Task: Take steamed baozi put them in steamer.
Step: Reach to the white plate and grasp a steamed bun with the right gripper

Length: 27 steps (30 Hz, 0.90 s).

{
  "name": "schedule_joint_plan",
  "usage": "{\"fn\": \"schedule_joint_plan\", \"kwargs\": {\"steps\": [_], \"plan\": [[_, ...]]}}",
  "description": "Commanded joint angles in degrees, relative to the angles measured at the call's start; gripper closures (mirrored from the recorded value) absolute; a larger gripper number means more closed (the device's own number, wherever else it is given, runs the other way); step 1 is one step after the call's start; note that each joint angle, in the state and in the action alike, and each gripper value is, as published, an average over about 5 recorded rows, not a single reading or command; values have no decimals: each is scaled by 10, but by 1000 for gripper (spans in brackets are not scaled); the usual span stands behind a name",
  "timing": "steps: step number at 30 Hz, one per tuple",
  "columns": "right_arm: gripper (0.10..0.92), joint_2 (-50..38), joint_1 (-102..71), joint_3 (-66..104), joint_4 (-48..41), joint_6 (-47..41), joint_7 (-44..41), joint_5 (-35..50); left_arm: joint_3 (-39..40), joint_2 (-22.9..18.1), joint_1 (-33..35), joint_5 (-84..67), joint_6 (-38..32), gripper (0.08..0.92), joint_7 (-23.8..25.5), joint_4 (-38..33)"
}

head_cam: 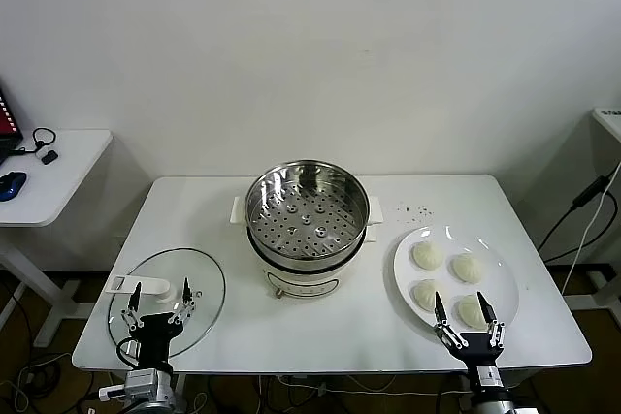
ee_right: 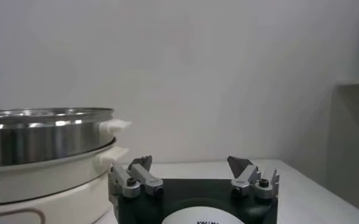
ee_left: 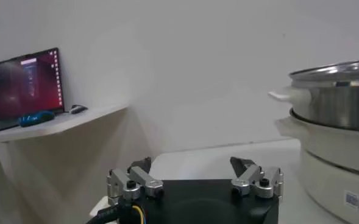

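The steamer stands mid-table, a shiny steel pot with a perforated tray on a cream base, empty inside. It also shows in the left wrist view and in the right wrist view. Several steamed baozi lie on a white plate to the steamer's right. My right gripper is open at the table's front edge, over the nearest bun. My left gripper is open and empty at the front left, above the glass lid.
The glass lid's white handle lies by my left gripper. A side table with a laptop and a mouse stands to the left. A cable hangs at the right. Small dark specks mark the tabletop.
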Motion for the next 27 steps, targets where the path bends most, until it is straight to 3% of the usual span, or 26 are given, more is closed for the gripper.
{"fn": "schedule_joint_plan", "kwargs": {"steps": [1,12,27], "plan": [[203,0,5,2,1,-12,1,-12,1,-28,0,2,0,177,0,0],[203,-67,87,17,-3,-110,0,-41,2,-28,-2,2,0,177,-1,0],[203,-232,239,-29,-27,-279,-8,-23,4,-28,1,1,-3,177,-2,-3]]}}
